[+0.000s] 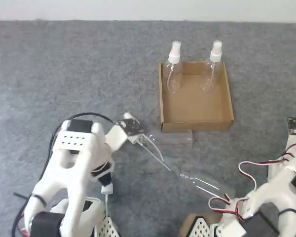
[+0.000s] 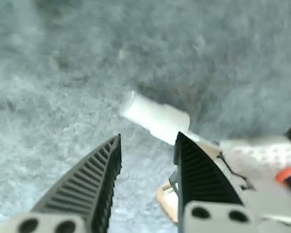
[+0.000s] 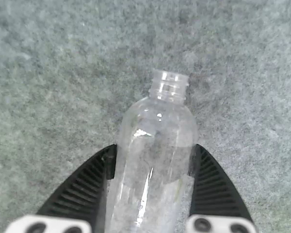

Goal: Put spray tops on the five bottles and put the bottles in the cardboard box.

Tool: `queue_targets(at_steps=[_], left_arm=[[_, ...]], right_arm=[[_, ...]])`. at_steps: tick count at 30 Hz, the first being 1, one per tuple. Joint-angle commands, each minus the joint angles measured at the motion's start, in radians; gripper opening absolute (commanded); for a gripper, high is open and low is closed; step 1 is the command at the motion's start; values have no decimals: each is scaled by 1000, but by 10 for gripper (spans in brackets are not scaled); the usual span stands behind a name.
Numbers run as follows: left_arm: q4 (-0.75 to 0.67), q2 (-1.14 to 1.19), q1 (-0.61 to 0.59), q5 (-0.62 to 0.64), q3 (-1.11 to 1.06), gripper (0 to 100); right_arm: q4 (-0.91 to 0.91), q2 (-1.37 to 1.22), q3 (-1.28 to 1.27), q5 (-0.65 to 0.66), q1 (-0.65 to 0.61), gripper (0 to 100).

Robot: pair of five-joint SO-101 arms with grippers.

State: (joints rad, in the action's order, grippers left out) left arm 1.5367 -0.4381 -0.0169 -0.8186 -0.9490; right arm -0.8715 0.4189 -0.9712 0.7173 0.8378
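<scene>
Right jaws clamp an uncapped bottle low at the surface; left jaws stand apart, spray top just past their tips. Risk: top looks unheld, so its tube could skew off the neck.

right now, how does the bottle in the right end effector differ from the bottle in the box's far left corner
The gripped bottle has a bare, open threaded neck; the boxed bottle wears a white spray top. The gripped bottle lies on its side, clamped in the right end effector; the boxed bottle sits free at the far wall of the cardboard box. Both are clear plastic with the same rounded shape.
</scene>
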Motion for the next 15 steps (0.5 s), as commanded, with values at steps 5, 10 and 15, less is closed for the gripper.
queue_targets(at_steps=[5,10,15], left_arm=[[-51,-9,80,-132,-81,163],[-120,160,176,-77,-77,162],[-176,322,207,3,19,143]], right_arm=[[4,10,3,8,2,106],[2,10,3,9,5,106],[2,10,3,11,7,106]])
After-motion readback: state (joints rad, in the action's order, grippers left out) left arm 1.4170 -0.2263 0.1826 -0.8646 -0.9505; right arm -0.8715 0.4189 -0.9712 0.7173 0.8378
